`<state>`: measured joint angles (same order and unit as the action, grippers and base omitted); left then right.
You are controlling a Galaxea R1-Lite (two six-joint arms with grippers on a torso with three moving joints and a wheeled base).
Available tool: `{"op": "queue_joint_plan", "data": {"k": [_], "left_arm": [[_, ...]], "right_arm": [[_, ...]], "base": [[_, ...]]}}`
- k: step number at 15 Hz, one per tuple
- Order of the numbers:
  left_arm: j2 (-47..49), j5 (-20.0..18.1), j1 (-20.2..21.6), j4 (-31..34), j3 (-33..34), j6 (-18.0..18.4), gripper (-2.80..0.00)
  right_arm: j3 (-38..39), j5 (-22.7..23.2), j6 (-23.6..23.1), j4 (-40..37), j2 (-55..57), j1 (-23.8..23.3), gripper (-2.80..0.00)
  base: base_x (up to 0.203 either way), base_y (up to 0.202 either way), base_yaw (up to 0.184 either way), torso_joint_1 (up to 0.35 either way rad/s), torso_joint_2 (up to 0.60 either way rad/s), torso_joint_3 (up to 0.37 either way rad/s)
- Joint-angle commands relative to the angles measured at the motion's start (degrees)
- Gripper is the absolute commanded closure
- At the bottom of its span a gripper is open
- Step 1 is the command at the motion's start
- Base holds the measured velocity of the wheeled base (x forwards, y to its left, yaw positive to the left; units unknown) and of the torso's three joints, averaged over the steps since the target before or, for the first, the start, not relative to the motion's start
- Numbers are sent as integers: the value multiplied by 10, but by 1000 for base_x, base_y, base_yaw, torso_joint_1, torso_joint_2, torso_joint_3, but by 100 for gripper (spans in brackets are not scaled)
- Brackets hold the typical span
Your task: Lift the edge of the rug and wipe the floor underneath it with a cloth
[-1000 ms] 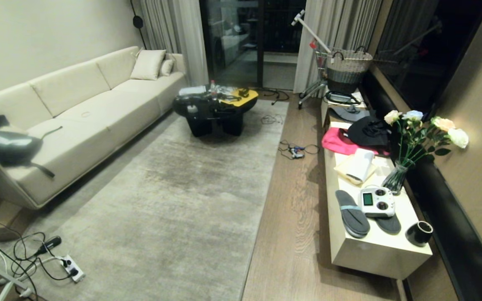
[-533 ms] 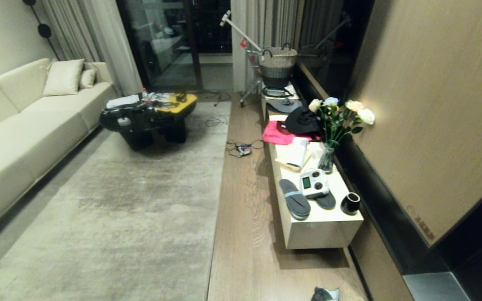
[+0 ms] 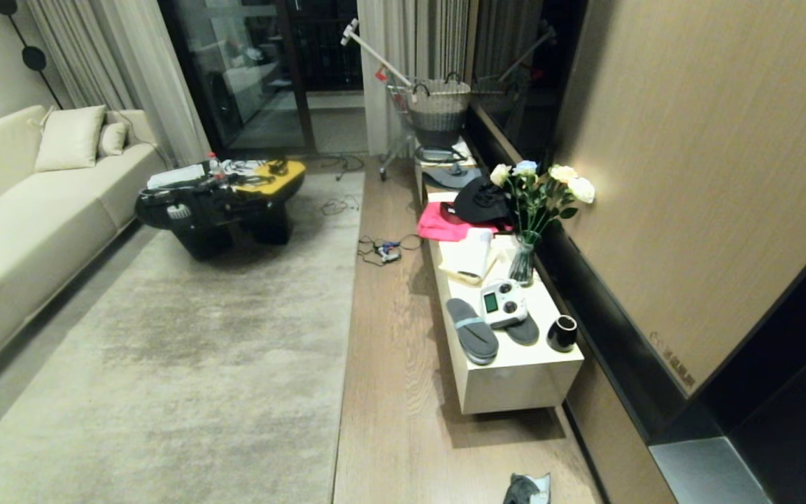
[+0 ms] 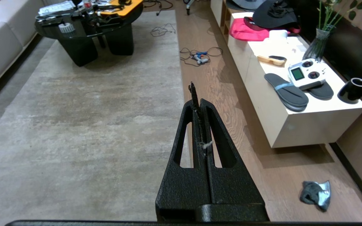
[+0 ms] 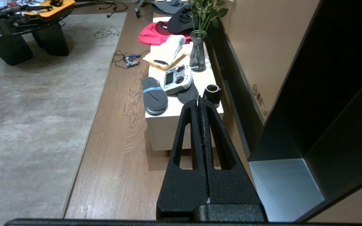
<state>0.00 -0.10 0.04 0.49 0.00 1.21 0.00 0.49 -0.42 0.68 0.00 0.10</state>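
Observation:
The big pale grey rug lies flat, and the rug edge [image 3: 348, 301] runs straight along the strip of wooden floor [image 3: 389, 364] beside the low cabinet. The cloth [image 3: 525, 490], a small dark crumpled rag, lies on the floor near the cabinet's near end, well right of the rug edge. Neither arm is in the head view. The left wrist view shows my left gripper [image 4: 199, 101] shut and empty, high over the rug edge [image 4: 178, 62], with the cloth [image 4: 314, 194] off to one side. My right gripper [image 5: 200, 101] is shut and empty above the floor [image 5: 115, 150]; the rug edge [image 5: 96, 103] shows here, the cloth does not.
A low white cabinet [image 3: 515, 381] along the right wall carries slippers, a controller, a black cup, a flower vase, a pink cloth and a black heap. Cables [image 3: 378, 248] lie on the floor by the rug edge. A black coffee table [image 3: 214, 210] stands on the rug; a sofa [image 3: 18, 210] is left.
The whole head view has swung to the right: the sofa slid off to the left, the right wall came in, and the cloth appeared at the bottom. Nothing in the room itself moved.

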Motion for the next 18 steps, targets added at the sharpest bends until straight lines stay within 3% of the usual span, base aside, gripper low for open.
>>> {"op": "queue_joint_plan", "data": {"k": [1,18], "left_arm": [[1,0,0,0,0,0,0],[1,0,0,0,0,0,0]], "right_arm": [[0,0,0,0,0,0,0],[0,0,0,0,1,0,0]], "base": [[0,0,0,0,0,0],[0,0,0,0,0,0]]}}
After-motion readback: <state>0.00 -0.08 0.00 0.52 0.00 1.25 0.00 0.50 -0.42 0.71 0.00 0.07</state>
